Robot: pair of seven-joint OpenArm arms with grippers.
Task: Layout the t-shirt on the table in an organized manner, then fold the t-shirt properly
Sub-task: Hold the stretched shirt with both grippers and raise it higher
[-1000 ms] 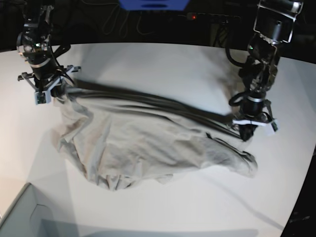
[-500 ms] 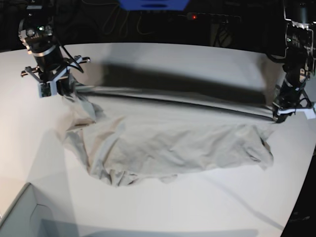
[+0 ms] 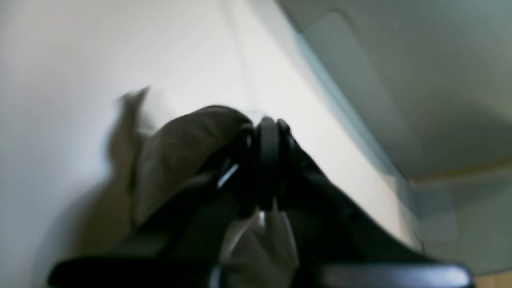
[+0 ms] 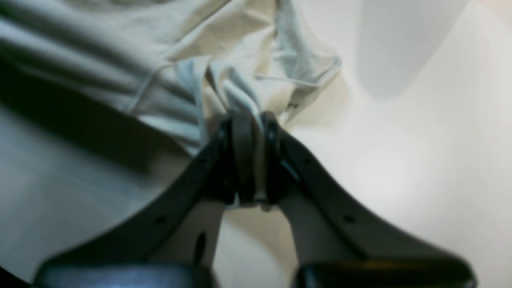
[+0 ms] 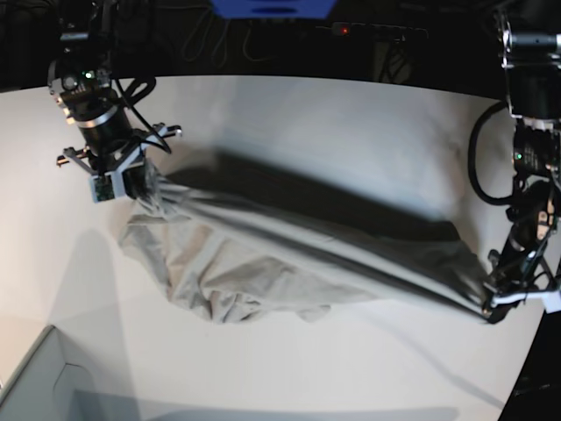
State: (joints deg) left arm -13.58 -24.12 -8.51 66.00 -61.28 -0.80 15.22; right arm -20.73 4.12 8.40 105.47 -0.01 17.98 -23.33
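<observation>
The light grey-beige t-shirt [image 5: 263, 267] hangs stretched in a diagonal band between my two grippers, its loose bulk rumpled on the white table [image 5: 333, 123]. At the back left, my right gripper [image 5: 123, 180] is shut on a bunched edge of the t-shirt [image 4: 192, 48]; the right wrist view shows cloth pinched in the right gripper [image 4: 250, 120]. My left gripper [image 5: 500, 307] is raised above the table near its right edge, shut on the other end. In the left wrist view, the t-shirt [image 3: 176, 152] bulges beside the closed left gripper [image 3: 268, 128].
A pale grey box corner [image 5: 35, 386] sits at the front left. Behind the table are a blue object [image 5: 272, 7], cables and a strip with a red light [image 5: 344, 30]. The table's right edge [image 3: 320, 104] runs just beside my left gripper.
My left gripper has swept toward the front right edge, pulling the shirt's end with it. My right gripper shifted slightly inward. The shirt now stretches diagonally, its bulk dragged along.
</observation>
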